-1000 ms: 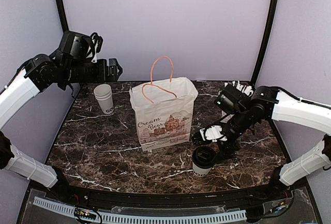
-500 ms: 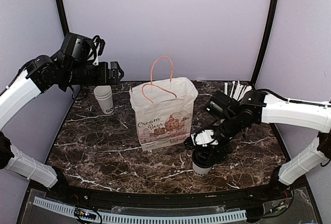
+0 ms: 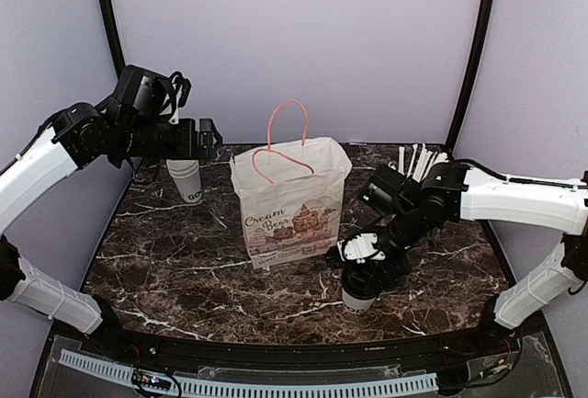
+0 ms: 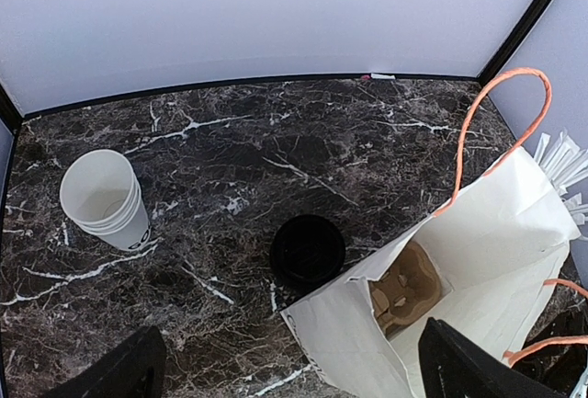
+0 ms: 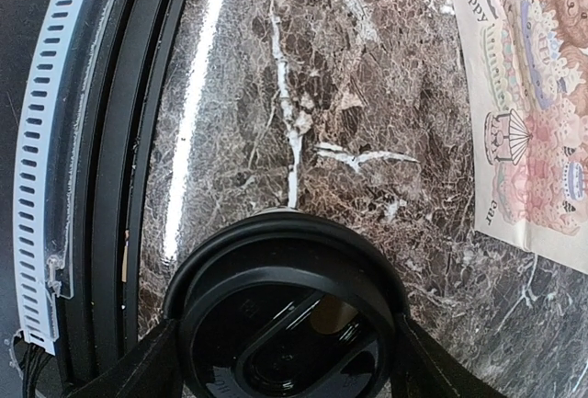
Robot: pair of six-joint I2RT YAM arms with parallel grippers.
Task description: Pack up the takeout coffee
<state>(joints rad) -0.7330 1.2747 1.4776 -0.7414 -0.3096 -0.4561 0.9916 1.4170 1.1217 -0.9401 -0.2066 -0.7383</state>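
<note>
1. Up and to the left of the paper bag [image 3: 289,205], our left gripper [image 3: 206,136] hung in the air, jaws spread wide and holding nothing.
2. The nested white cups [image 3: 185,175] stood upright left of the bag, well apart from it.
3. A second black lid [image 4: 308,251] sat just beside the bag's open corner in the left wrist view; we could not tell what was under it.
4. The bag stood upright and open on the marble table [image 3: 165,260], with a brown cardboard carrier [image 4: 404,297] inside.
5. The takeout coffee [image 3: 355,299] stood upright to the front right of the bag, near it but apart.
6. Our right gripper [image 3: 366,269] sat over the coffee with a finger on either side of its black lid, right at the rim; we could not tell whether they pressed it.
7. White straws [image 3: 418,157] showed behind and to the right of the bag.
</note>
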